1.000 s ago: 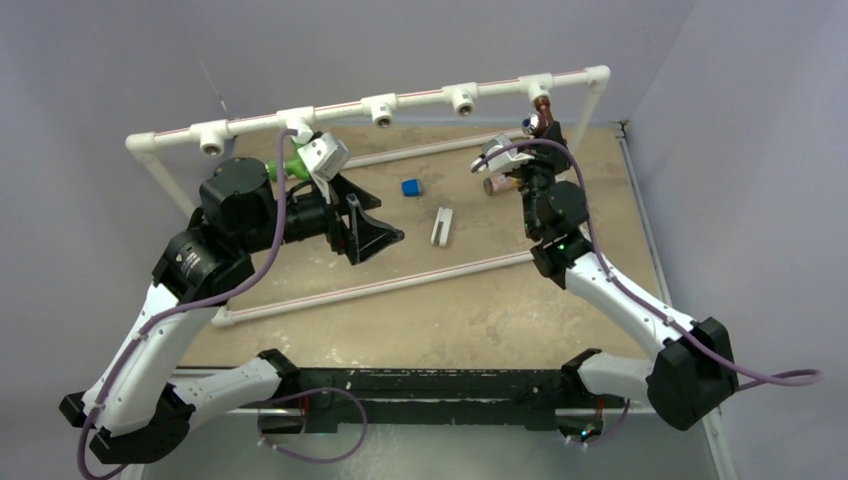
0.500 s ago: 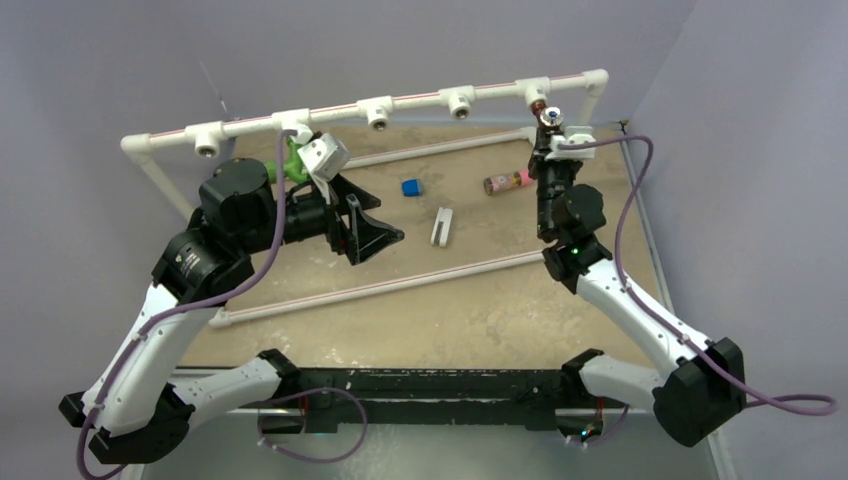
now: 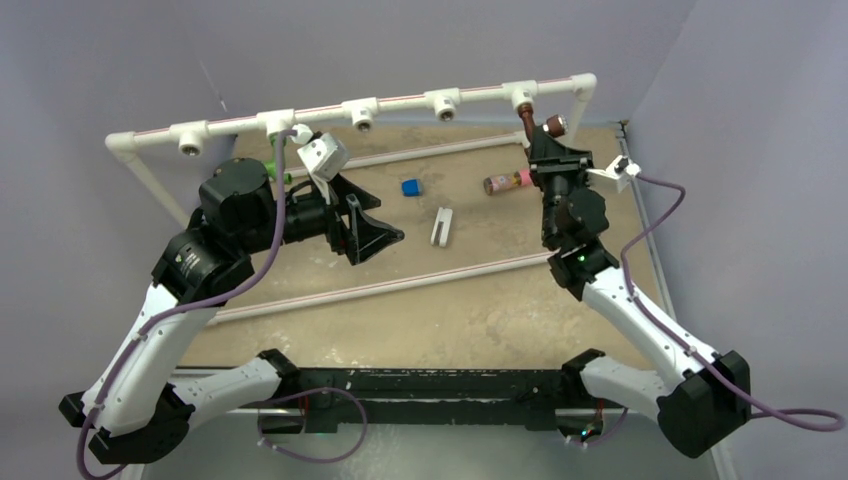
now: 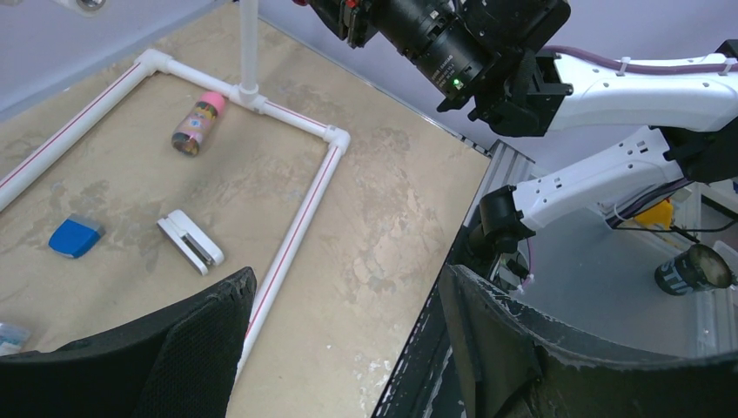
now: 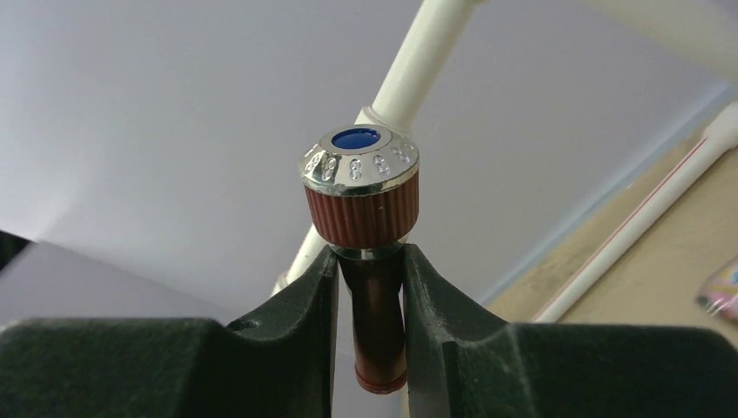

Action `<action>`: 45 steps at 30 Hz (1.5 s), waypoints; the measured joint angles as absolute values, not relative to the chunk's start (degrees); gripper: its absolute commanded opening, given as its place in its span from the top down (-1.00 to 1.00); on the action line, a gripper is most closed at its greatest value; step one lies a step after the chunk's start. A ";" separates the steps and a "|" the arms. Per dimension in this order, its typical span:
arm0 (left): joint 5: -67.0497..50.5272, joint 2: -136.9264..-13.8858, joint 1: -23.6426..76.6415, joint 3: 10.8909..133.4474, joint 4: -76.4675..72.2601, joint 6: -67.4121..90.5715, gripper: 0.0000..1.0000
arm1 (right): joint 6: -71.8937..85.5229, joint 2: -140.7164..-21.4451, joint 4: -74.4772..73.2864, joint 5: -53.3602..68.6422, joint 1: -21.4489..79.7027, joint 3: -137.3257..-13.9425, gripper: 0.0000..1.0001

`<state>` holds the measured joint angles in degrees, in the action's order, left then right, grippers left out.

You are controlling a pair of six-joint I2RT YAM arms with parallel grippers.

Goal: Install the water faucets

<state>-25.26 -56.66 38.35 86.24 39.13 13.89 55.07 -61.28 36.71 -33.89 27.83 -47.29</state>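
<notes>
1. Overhead, the right gripper (image 3: 545, 137) reaches up to the rightmost tee fitting (image 3: 520, 97) of the white pipe frame (image 3: 400, 100).
2. Its jaws are closed narrowly on the reddish-brown faucet (image 5: 361, 205), pinching the stem just below the ribbed knob with the blue-centred chrome cap.
3. The faucet's far end meets that tee's mouth; whether it is seated I cannot tell.
4. The left gripper (image 4: 346, 274) is spread wide with nothing between its fingers (image 4: 183, 344), and it hangs above the counter (image 3: 460, 310).
5. The green faucet (image 3: 272, 168) shows only as a sliver behind the left arm, below the frame's left tees.
6. A pink-capped cylinder (image 3: 505, 182), a blue block (image 3: 410, 187) and a white clip (image 3: 441, 225) lie on the counter.
</notes>
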 measured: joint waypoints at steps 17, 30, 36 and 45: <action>-25.98 -56.69 38.35 86.24 39.13 13.89 -0.54 | 96.99 -58.06 45.30 -30.72 26.92 -36.05 0.06; -26.61 -57.80 38.35 86.24 39.13 13.89 -0.54 | 87.79 -48.14 36.77 -26.33 28.08 -31.24 -0.40; -26.61 -58.26 38.35 86.24 39.13 13.89 -0.54 | 72.27 -44.93 31.27 -27.57 28.08 -32.45 -0.50; -26.57 -58.26 38.35 86.24 39.13 13.87 -0.54 | 38.63 -42.57 20.05 -27.20 28.05 -39.86 -0.66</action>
